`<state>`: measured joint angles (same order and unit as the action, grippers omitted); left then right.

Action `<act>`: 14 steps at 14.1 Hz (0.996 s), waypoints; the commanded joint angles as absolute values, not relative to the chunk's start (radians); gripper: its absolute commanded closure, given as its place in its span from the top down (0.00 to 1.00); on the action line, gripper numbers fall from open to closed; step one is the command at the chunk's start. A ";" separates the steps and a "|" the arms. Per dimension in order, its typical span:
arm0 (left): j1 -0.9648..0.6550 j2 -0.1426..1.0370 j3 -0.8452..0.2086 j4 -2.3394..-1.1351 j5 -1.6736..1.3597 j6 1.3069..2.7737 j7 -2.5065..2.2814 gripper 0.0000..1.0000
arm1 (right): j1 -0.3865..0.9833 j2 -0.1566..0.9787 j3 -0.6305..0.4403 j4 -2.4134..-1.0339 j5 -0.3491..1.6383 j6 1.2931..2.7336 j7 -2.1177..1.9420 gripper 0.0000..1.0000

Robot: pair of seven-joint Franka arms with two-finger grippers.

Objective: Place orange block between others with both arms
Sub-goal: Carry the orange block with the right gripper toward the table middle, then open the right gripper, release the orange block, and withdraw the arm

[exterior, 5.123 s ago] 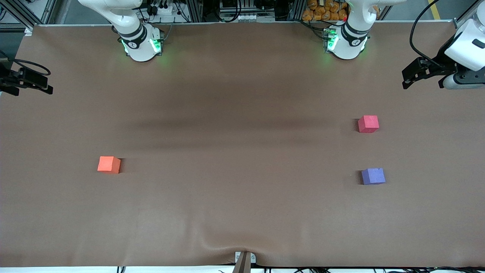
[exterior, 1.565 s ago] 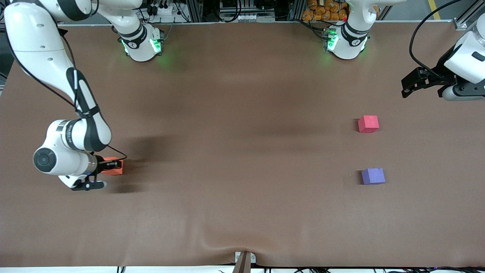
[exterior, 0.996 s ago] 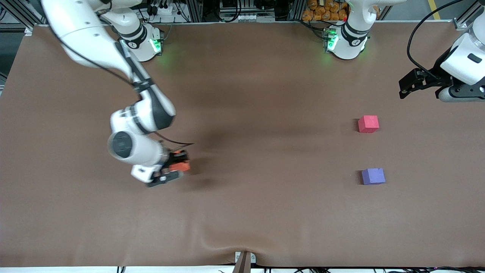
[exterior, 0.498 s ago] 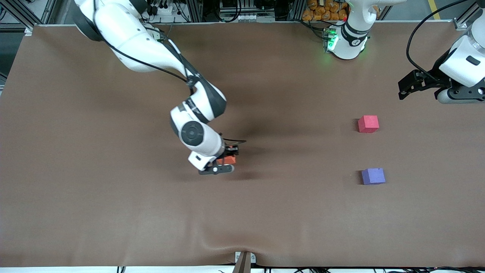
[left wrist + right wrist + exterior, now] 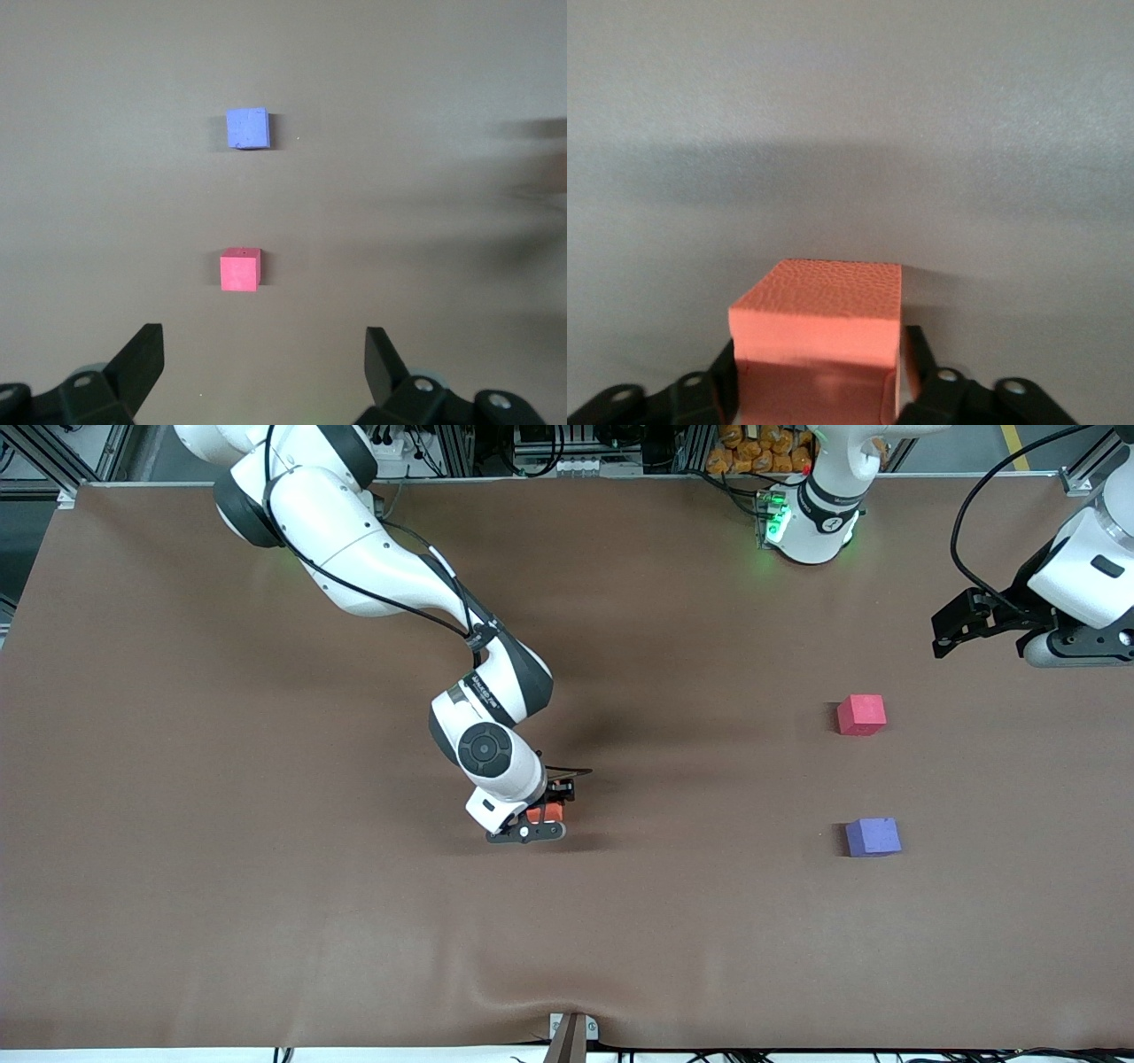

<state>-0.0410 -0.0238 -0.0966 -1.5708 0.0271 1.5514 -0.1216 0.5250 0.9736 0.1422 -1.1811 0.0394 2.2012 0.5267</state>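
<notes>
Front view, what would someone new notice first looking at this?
The right arm stretches out to mid-table, its right gripper down around the orange block, fingers flanking its sides. Toward the left arm's end sit the red-pink cube and, nearer the camera, the purple-blue cube, with a bare gap between them. The left gripper waits open above the table's edge at that end.

Front camera high across counter point(image 5: 177, 921), facing both arm bases, whole counter in view. Left wrist camera well above, looking down on red-pink cube point(image 5: 240, 269) and purple-blue cube point(image 5: 247, 129); front shares both. Right wrist camera close on orange block point(image 5: 819, 341).
</notes>
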 commanded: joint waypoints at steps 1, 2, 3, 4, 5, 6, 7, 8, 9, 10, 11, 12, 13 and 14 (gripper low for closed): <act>-0.035 -0.023 -0.100 -1.559 0.021 1.549 -0.129 1.00 | 0.523 0.919 0.133 -1.157 0.055 2.126 0.537 1.00; -0.035 -0.026 -0.100 -1.559 0.021 1.549 -0.129 1.00 | 0.520 0.896 0.135 -1.157 0.057 2.085 0.535 1.00; -0.035 -0.026 -0.100 -1.560 0.020 1.548 -0.129 1.00 | 0.512 0.859 0.135 -1.157 0.057 2.027 0.534 1.00; -0.035 -0.026 -0.100 -1.560 0.021 1.548 -0.129 1.00 | 0.499 0.821 0.132 -1.157 0.054 1.961 0.532 1.00; -0.034 -0.028 -0.100 -1.560 0.020 1.546 -0.129 1.00 | 0.467 0.774 0.132 -1.163 0.052 1.889 0.537 1.00; -0.034 -0.028 -0.100 -1.560 0.020 1.545 -0.129 1.00 | 0.422 0.732 0.130 -1.175 0.046 1.826 0.535 1.00; -0.035 -0.028 -0.100 -1.560 0.021 1.545 -0.129 1.00 | 0.378 0.680 0.130 -1.218 0.046 1.803 0.532 1.00; -0.035 -0.028 -0.100 -1.562 0.020 1.545 -0.129 1.00 | 0.333 0.611 0.130 -1.300 0.040 1.809 0.517 1.00; -0.037 -0.028 -0.100 -1.562 0.021 1.545 -0.130 1.00 | 0.287 0.544 0.130 -1.381 0.020 1.822 0.459 1.00; -0.037 -0.028 -0.100 -1.562 0.020 1.545 -0.129 1.00 | 0.246 0.479 0.130 -1.457 0.008 1.833 0.383 1.00; -0.037 -0.028 -0.100 -1.563 0.021 1.545 -0.130 1.00 | 0.204 0.419 0.130 -1.515 0.008 1.836 0.321 1.00; -0.037 -0.028 -0.101 -1.565 0.020 1.545 -0.130 1.00 | 0.160 0.376 0.130 -1.550 0.008 1.832 0.270 1.00; -0.037 -0.029 -0.101 -1.565 0.020 1.543 -0.130 1.00 | 0.129 0.339 0.130 -1.572 0.008 1.821 0.217 1.00; -0.038 -0.029 -0.103 -1.565 0.020 1.536 -0.130 1.00 | 0.085 0.303 0.130 -1.591 0.008 1.803 0.165 1.00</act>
<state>-0.0400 -0.0238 -0.0966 -1.5703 0.0270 1.5500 -0.1217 0.1502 0.4302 0.1107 -1.4597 0.0171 1.7953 0.2408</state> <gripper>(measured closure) 0.000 0.000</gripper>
